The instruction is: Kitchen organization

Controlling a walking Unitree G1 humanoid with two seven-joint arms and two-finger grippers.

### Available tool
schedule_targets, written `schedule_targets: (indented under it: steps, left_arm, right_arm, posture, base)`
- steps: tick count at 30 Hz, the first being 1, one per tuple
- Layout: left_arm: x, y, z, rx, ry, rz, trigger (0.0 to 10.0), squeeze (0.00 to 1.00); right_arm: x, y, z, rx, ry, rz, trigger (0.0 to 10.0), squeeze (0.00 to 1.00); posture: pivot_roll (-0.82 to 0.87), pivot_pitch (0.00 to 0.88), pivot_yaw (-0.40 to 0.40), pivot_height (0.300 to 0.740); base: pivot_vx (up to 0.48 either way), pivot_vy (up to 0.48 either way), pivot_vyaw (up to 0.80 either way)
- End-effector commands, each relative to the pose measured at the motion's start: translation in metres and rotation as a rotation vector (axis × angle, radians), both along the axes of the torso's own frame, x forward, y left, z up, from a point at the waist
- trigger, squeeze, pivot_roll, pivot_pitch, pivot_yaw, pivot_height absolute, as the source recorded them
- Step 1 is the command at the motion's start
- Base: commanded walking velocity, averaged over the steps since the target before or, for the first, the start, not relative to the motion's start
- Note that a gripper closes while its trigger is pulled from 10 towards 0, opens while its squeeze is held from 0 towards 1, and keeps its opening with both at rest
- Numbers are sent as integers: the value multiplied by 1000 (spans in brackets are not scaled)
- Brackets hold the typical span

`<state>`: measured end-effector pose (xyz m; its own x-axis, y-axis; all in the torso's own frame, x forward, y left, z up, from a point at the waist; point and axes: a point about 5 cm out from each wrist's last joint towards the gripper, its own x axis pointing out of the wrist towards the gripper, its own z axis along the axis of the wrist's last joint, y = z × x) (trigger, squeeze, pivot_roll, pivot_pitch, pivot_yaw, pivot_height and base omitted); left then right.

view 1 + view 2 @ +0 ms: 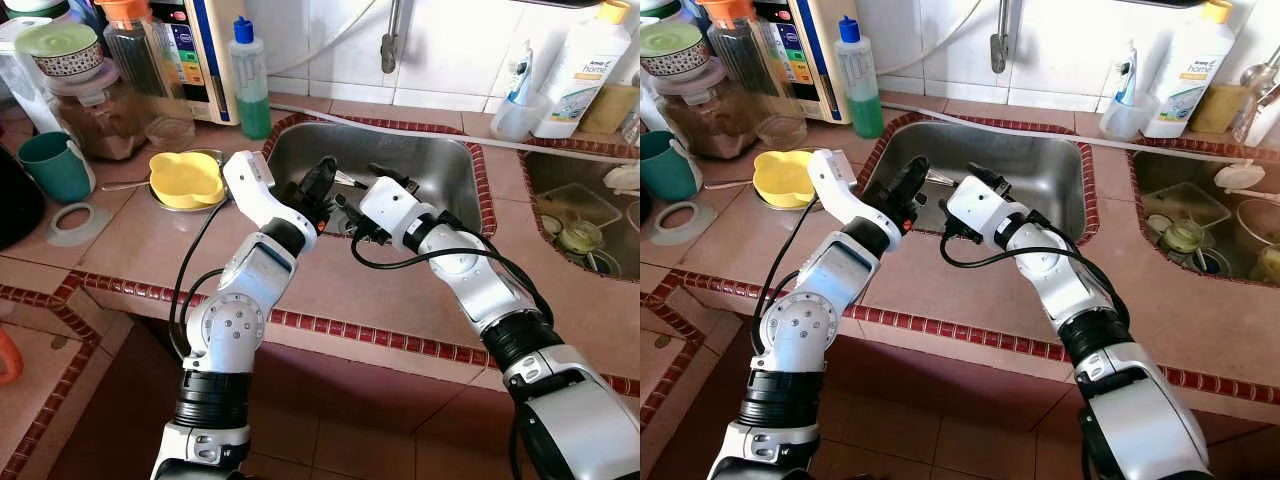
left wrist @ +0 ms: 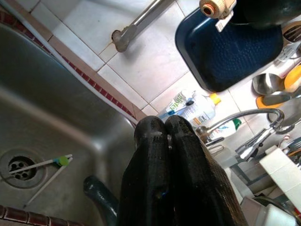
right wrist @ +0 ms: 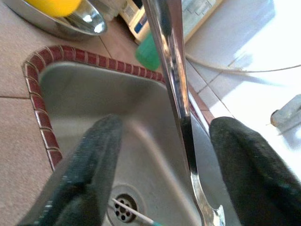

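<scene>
Tidying looks barely started, as I judge it. The yellow plastic bowl point(image 1: 185, 178) sits in a steel dish on the tiled counter just beyond my left elbow. Jars, a teal mug point(image 1: 55, 165) and a green soap bottle point(image 1: 250, 85) crowd the counter farther out on that side. Nothing appears sorted yet.

Both my arms reach over the stainless steel sink point(image 1: 440, 165). My left end effector point(image 1: 320, 178) hangs above the near rim with its fingers pressed tight together. Nothing is clamped between them. My right end effector point(image 3: 168, 123) faces it from just beside, with fingers spread wide. A long shiny metal utensil handle point(image 3: 176, 94) runs through that gap, closer to one finger and gripped by neither. Taking that handle seems to be the step in hand, and everything after it is left to do.

The right wrist view shows the handle plainly, while from the head it is only a thin glint between the end effectors. The left wrist view shows the sink floor below my left end effector, where a thin white stick with a green tip point(image 2: 44, 164) lies across the drain point(image 2: 19, 167). It also shows a dark blue tray point(image 2: 225, 52) against the wall tiles beyond.
</scene>
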<state>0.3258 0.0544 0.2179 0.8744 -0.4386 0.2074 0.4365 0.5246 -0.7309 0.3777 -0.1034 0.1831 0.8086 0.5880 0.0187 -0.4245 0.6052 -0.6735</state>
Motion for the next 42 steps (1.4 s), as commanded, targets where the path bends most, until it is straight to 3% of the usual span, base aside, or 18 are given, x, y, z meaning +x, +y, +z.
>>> schedule_targets:
  steps: [1,10,13,26,38,39,40,42]
  left_arm:
    - [-4,-10,5,-34,-16,-29,8196,0]
    - [-6,-10,0,1,-14,-53,9020,0]
    - [-6,-11,1,11,-22,-63,10000,0]
    - [-8,-15,2,8,-28,-72,10000,0]
    - [-8,-15,1,18,-33,-74,10000,0]
    - [-8,-15,1,16,-32,-75,10000,184]
    - [-8,-15,1,11,-30,-75,10000,1000]
    - [-8,-16,0,2,-28,-78,10000,1000]
  right_arm:
    - [1,-3,3,12,4,13,0,0]
    - [0,-19,2,-46,16,44,0,0]
    - [1,-23,3,-47,17,35,0,0]
    - [1,-19,2,27,20,8,0,0]
    - [0,-20,-1,39,25,-2,0,0]
    - [0,-20,-1,38,25,-2,0,0]
    - [0,-20,-1,39,25,-4,0,0]
    - [0,-20,-1,37,23,-6,0,0]
  posture:
    - [-7,96,36,740]
    - [-18,96,42,740]
    - [-18,93,43,740]
    - [-18,85,44,740]
    - [-20,89,42,740]
    - [-22,89,42,740]
    - [-22,89,42,740]
    - [-22,90,42,740]
  base:
    - [0,0,0]
    - [0,0,0]
    - [0,0,0]
    - [0,0,0]
    - [0,0,0]
    - [0,0,0]
    - [0,0,0]
    - [0,0,0]
